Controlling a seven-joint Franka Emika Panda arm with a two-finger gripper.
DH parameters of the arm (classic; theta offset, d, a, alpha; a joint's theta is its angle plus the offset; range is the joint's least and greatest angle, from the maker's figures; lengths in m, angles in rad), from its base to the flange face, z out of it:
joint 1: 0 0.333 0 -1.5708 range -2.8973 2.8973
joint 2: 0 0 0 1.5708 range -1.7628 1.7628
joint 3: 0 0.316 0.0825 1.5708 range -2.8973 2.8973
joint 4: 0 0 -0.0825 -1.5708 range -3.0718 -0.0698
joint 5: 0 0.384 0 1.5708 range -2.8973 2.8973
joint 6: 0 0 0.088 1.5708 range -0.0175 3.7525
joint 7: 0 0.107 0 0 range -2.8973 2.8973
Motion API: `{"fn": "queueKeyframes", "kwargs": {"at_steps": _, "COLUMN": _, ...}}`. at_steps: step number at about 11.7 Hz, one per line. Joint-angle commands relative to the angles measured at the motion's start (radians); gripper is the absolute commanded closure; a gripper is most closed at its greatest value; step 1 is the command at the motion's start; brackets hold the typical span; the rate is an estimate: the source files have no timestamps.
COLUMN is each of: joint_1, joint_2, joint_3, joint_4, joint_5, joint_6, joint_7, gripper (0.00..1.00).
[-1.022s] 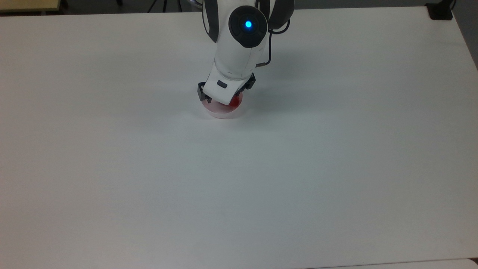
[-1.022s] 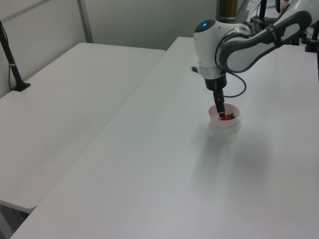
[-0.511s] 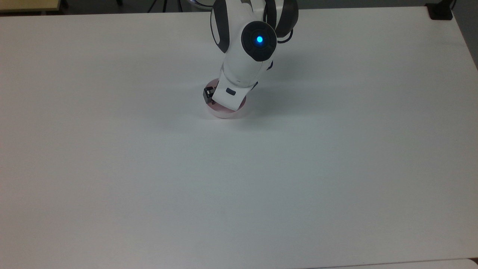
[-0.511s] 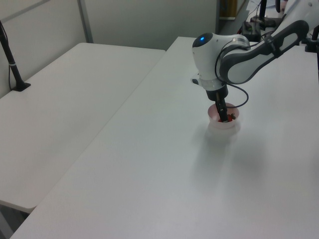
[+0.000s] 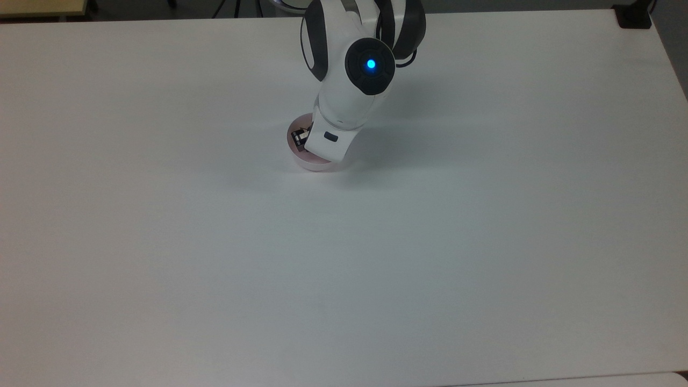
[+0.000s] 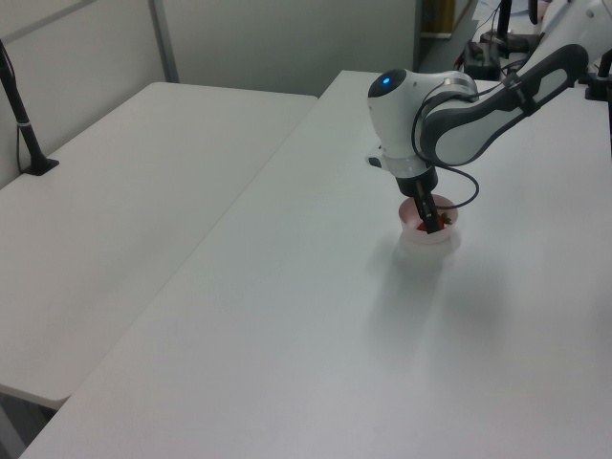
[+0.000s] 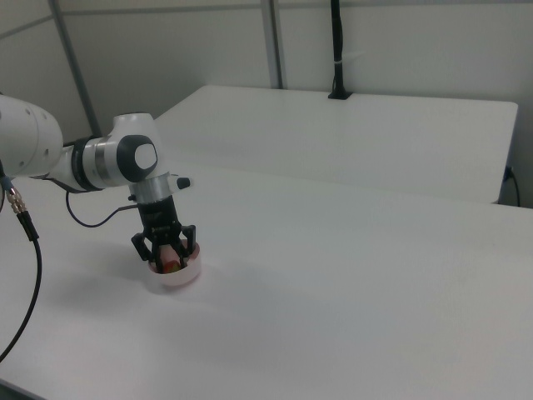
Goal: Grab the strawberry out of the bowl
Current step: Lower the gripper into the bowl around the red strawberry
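The pale pink bowl [image 7: 178, 280] stands on the white table, and the red strawberry [image 7: 170, 265] lies inside it. My gripper [image 7: 166, 255] reaches down into the bowl at a slant, open, with one dark finger on each side of the strawberry. In the left view the gripper [image 6: 435, 223] dips into the bowl [image 6: 427, 239], with a bit of red strawberry [image 6: 425, 228] beside it. In the top view my white hand covers most of the bowl [image 5: 302, 162]; one of the fingers [image 5: 299, 137] pokes out at the top view's left, and the strawberry is hidden.
The white table [image 5: 215, 258] stretches wide around the bowl. A second white table [image 6: 124, 182] adjoins it on the left view's left, with a black post [image 6: 24, 129] clamped on it. A black cable [image 7: 25, 250] hangs from my arm.
My hand has come down into the bowl and turned about its axis. In the top view it now covers the strawberry, which showed red at the bowl's right a second ago.
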Motion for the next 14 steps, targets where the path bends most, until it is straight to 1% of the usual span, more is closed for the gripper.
{"fn": "queueKeyframes", "kwargs": {"at_steps": 1, "joint_1": 0.010, "joint_2": -0.003, "joint_3": -0.016, "joint_4": -0.011, "joint_5": -0.016, "joint_6": 0.008, "joint_7": -0.015, "gripper": 0.48}}
{"fn": "queueKeyframes", "kwargs": {"at_steps": 7, "joint_1": 0.008, "joint_2": -0.020, "joint_3": -0.018, "joint_4": 0.122, "joint_5": 0.006, "joint_6": -0.145, "joint_7": -0.024, "gripper": 0.48}}
{"fn": "queueKeyframes", "kwargs": {"at_steps": 8, "joint_1": 0.003, "joint_2": -0.020, "joint_3": -0.021, "joint_4": 0.154, "joint_5": 0.020, "joint_6": -0.166, "joint_7": -0.036, "gripper": 0.48}}
{"fn": "queueKeyframes", "kwargs": {"at_steps": 9, "joint_1": 0.003, "joint_2": -0.022, "joint_3": -0.035, "joint_4": 0.176, "joint_5": 0.039, "joint_6": -0.192, "joint_7": -0.068, "gripper": 0.48}}
{"fn": "queueKeyframes", "kwargs": {"at_steps": 10, "joint_1": 0.008, "joint_2": -0.026, "joint_3": -0.050, "joint_4": 0.175, "joint_5": 0.044, "joint_6": -0.208, "joint_7": -0.099, "gripper": 0.48}}
{"fn": "queueKeyframes", "kwargs": {"at_steps": 12, "joint_1": 0.008, "joint_2": -0.023, "joint_3": -0.050, "joint_4": 0.162, "joint_5": 0.043, "joint_6": -0.208, "joint_7": -0.108, "gripper": 0.48}}
{"fn": "queueKeyframes", "kwargs": {"at_steps": 14, "joint_1": 0.011, "joint_2": -0.020, "joint_3": -0.049, "joint_4": 0.138, "joint_5": 0.043, "joint_6": -0.205, "joint_7": -0.113, "gripper": 0.45}}
